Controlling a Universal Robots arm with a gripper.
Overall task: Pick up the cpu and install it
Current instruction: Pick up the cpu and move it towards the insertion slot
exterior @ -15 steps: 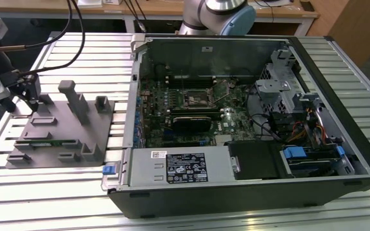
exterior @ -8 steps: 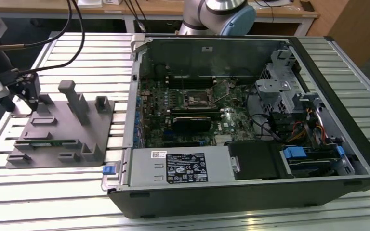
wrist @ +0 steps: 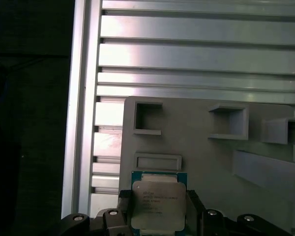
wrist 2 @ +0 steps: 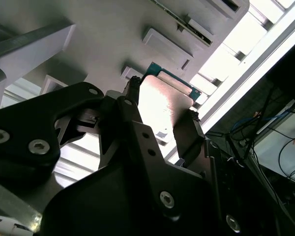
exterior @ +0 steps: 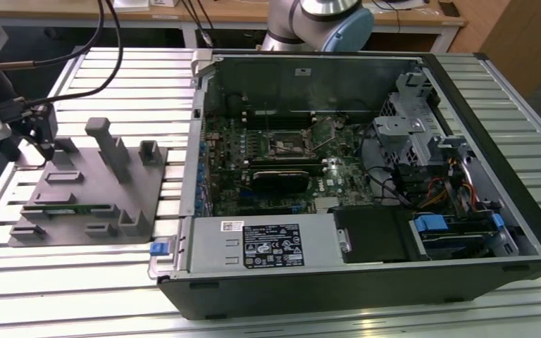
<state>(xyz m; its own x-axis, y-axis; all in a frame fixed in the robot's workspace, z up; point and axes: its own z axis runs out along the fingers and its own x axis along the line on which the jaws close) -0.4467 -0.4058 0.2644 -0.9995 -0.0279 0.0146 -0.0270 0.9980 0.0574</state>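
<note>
The cpu (wrist: 156,204) is a flat square chip with a silvery top and a thin green edge. It sits between my gripper's (wrist: 159,212) two black fingers (wrist: 193,207), which press on its opposite sides. In the second wrist view the cpu (wrist 2: 163,101) hangs a little above the grey plastic fixture (wrist 2: 113,34), held in the gripper (wrist 2: 162,105). In the exterior view my gripper (exterior: 43,144) is at the far left, over the fixture's (exterior: 92,193) back left corner. The black motherboard socket (exterior: 287,144) lies inside the open computer case, well to the right.
The open computer case (exterior: 365,176) fills the exterior view's right, with drive bays and cables inside. Upright blocks (exterior: 110,148) rise from the fixture beside my gripper. Everything stands on a slatted metal table (exterior: 110,77), whose left edge (wrist: 78,123) runs close by. Cables trail from my wrist.
</note>
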